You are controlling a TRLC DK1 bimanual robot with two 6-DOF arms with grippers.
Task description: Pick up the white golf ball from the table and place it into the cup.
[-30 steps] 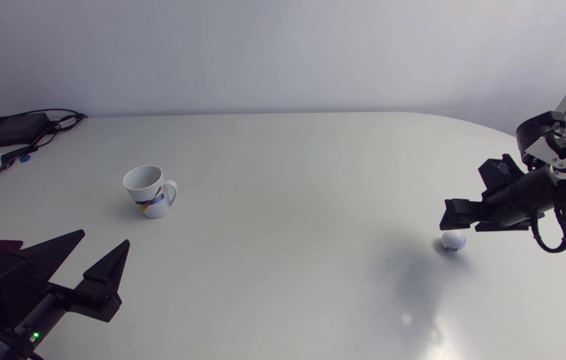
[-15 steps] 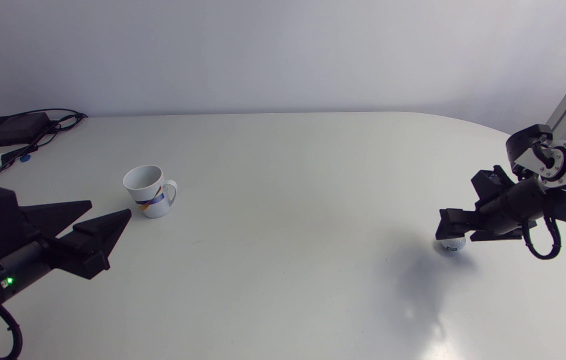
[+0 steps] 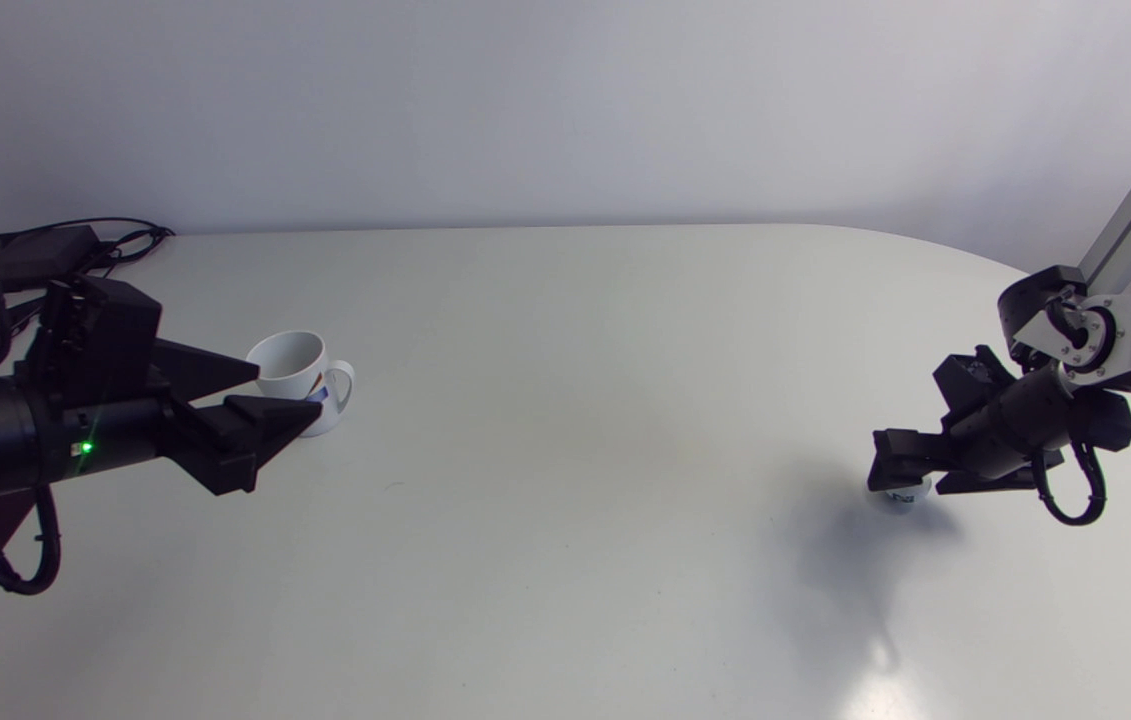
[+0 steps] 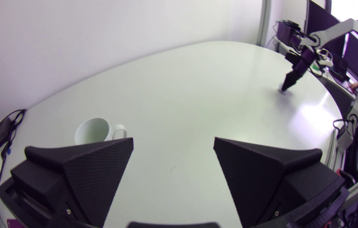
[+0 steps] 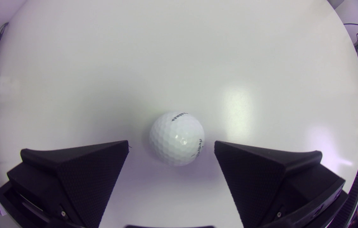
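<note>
Between the spread jaws of the right hand (image 5: 171, 144), just lowered, sits the ball (image 5: 176, 138), ungripped, ready to grasp; the left hand (image 4: 173, 139), open and empty, has swung toward the cup (image 4: 95, 131).

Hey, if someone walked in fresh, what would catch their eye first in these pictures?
The white golf ball sits on the table, framed by the open right end effector, not yet gripped. Across the table, the white cup with a coloured stripe stands upright, with the open left end effector close beside it.
</note>
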